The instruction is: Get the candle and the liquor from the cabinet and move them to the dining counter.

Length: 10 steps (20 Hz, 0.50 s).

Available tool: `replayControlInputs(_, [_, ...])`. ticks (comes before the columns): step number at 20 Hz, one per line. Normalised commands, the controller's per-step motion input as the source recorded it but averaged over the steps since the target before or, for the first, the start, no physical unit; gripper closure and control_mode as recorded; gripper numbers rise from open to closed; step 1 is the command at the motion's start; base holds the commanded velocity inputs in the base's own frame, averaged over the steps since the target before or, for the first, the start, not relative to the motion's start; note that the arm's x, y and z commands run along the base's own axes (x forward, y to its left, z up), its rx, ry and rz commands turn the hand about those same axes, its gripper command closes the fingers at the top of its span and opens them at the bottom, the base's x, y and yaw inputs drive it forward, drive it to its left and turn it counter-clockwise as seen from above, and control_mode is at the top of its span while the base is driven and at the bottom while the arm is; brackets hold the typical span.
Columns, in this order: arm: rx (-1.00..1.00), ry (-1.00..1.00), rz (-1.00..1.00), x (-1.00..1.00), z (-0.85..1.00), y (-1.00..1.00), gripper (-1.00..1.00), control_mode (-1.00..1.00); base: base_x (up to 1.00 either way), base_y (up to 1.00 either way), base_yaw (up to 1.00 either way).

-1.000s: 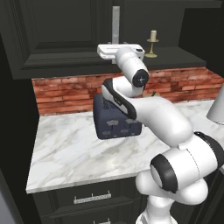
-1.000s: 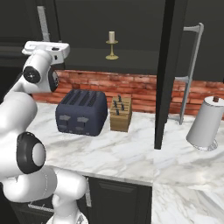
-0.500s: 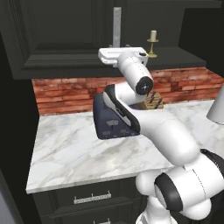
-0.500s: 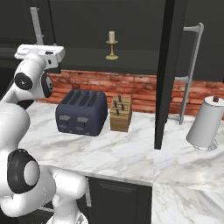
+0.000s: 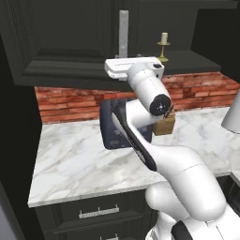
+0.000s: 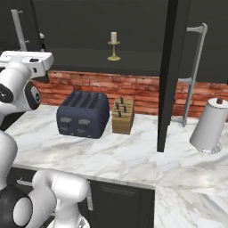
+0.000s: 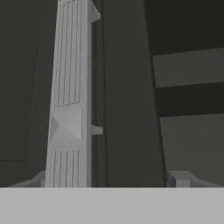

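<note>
The candle point(image 5: 163, 44) point(image 6: 113, 44), a cream stub in a golden holder, stands on the dark shelf of the cabinet point(image 5: 65, 42), whose right door point(image 6: 172, 75) hangs open. The left door is partly open. My gripper point(image 7: 109, 180) is open and faces that door's silver bar handle point(image 7: 70, 96) point(image 5: 123, 30). The handle stands just inside my left fingertip point(image 7: 38, 179). The white hand point(image 5: 133, 68) point(image 6: 27, 60) sits just below the handle's lower end, left of the candle. The liquor and the dining counter are out of view.
On the marble worktop point(image 5: 75, 164) against the red brick wall stand a dark toaster point(image 6: 83, 115), a wooden knife block point(image 6: 122, 116) and a paper towel roll point(image 6: 210, 127). The right door's long handle point(image 6: 194, 71) juts out over the worktop at the right.
The hand has dropped a little along the door handle and the elbow has swung. The jaws have spread wider. The candle has not moved, but the left door has swung further open.
</note>
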Motion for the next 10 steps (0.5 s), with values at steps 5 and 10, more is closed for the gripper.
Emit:
replayControlInputs(5, [-0.01,0.02,0.03,-0.74,0.0,0.38,1.0,-1.0,0.0,0.0,0.0])
replayControlInputs(10, [-0.02,0.0,0.06,-0.84,0.0,0.5,1.0,-1.0,0.0,0.0,0.0])
